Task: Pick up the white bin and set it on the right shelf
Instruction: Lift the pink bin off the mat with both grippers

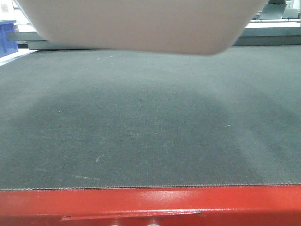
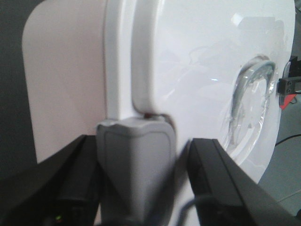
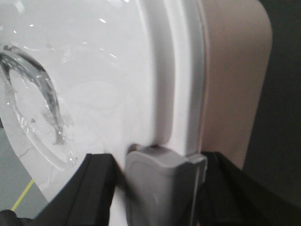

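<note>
Aloft over the bench (image 1: 141, 141) hangs the white bin (image 1: 141, 23), left pincer (image 2: 143, 141) and right pincer (image 3: 155, 157) each clamped on a grey latch (image 2: 134, 176).

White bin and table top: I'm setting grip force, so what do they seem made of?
White bin: likely plastic, matte off-white body, rounded corners. Its lid: glossy plastic, showing reflections. Table top: dark mat with fine woven texture, perhaps rubber or fabric.
</note>
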Robot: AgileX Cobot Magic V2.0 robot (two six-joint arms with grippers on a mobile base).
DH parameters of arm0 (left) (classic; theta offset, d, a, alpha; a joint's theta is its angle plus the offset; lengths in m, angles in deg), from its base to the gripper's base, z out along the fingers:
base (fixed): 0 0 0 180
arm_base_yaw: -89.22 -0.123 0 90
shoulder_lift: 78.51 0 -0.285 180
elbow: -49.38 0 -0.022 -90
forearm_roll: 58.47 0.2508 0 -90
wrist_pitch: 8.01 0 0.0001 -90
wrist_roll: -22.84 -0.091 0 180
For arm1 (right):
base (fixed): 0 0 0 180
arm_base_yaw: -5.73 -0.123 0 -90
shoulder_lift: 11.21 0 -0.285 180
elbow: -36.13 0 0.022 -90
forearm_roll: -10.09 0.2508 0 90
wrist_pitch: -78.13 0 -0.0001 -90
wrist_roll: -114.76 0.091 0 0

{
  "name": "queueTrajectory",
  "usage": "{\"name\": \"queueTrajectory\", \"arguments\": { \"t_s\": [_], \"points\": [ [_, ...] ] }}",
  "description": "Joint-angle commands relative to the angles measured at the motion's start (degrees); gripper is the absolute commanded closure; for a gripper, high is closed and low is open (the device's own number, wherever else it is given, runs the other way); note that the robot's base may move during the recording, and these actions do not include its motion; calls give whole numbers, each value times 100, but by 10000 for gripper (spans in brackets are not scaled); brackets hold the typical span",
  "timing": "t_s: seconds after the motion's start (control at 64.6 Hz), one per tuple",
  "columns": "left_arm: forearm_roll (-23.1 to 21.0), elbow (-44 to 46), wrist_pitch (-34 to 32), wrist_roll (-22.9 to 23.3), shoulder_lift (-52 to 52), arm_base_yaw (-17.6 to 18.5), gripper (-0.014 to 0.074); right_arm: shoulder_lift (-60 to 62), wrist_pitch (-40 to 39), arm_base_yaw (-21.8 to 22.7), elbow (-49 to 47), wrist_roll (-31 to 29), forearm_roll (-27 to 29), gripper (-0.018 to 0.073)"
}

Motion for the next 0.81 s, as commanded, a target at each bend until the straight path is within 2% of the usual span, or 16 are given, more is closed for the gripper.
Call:
{"name": "queueTrajectory", "arguments": {
  "t_s": [0.0,0.201,0.279,0.573,0.79],
  "points": [
    [-1020,224,803,-12,-462,112,335,338,749,-61,-168,-85,1080,150],
    [-991,224,803,-2,-749,112,335,553,566,-61,-168,-85,1178,150],
    [-981,224,803,117,-772,112,335,600,469,-61,-168,-103,1304,150],
    [-836,224,803,116,-772,112,335,635,455,-61,-181,-477,1961,150],
    [-847,224,723,116,-772,112,335,635,424,-61,-424,-527,1961,150]
  ]
}}
